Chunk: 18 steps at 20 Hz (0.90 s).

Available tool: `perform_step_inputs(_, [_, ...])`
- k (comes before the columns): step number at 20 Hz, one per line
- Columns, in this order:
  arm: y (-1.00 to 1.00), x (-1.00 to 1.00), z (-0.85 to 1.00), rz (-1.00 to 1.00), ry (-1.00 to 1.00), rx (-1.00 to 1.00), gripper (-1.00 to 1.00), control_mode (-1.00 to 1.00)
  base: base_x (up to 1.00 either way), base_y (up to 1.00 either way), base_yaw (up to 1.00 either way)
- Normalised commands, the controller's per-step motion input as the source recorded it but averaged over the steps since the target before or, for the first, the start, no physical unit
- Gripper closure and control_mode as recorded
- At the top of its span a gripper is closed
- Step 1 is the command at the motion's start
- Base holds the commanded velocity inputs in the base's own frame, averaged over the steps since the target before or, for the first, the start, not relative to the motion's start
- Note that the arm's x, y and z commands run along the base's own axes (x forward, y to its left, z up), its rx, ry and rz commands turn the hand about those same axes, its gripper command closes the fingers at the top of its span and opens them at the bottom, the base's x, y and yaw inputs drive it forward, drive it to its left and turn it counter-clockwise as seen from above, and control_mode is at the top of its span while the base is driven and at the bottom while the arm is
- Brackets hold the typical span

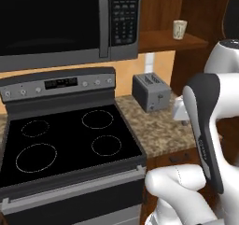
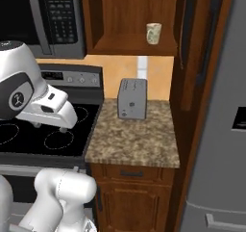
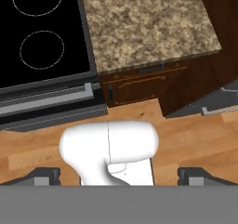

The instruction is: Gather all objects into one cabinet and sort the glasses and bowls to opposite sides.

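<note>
The jaws (image 3: 119, 176) stand released, spread wide apart, their two dark fingertips (image 3: 44, 175) rising at the far left and right of the hand view with nothing between them. They look down on a wooden floor (image 3: 195, 139), with the edge of the speckled granite surface (image 3: 148, 28) and a reddish-brown drawer front (image 3: 144, 81) beyond, and the black stove top (image 3: 42, 37) beside the surface.

In the base views the white arm (image 1: 205, 121) is folded in front of the surface, above the stove (image 1: 70, 135) and the granite. A grey toaster (image 2: 132, 98) stands upright near the back of the surface, just right of the stove.

One pale speckled cup (image 2: 153, 33) stands upright on the floor board of the open reddish-brown cabinet (image 2: 129, 45), toward its right side, above the toaster and well apart from the jaws. A black microwave (image 1: 65, 23) hangs to the left of the cabinet, over the stove. A grey refrigerator (image 2: 221, 130) fills the right edge of the right base view.
</note>
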Motion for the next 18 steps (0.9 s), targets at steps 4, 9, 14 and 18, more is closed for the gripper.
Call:
perform_step_inputs(4, [0.0, 0.0, 0.0, 0.0, 0.0, 0.0, -1.0, 1.0, 0.24, -0.38, 0.27])
perform_step_inputs(9, [0.0, 0.0, 0.0, 0.0, 0.0, 0.0, -1.0, 1.0, 0.27, -0.48, 0.12])
perform_step_inputs(14, [0.0, 0.0, 0.0, 0.0, 0.0, 0.0, -1.0, 1.0, 0.4, -0.5, 0.04])
perform_step_inputs(18, [0.0, 0.0, 0.0, 0.0, 0.0, 0.0, -1.0, 1.0, 0.37, -0.3, 0.0])
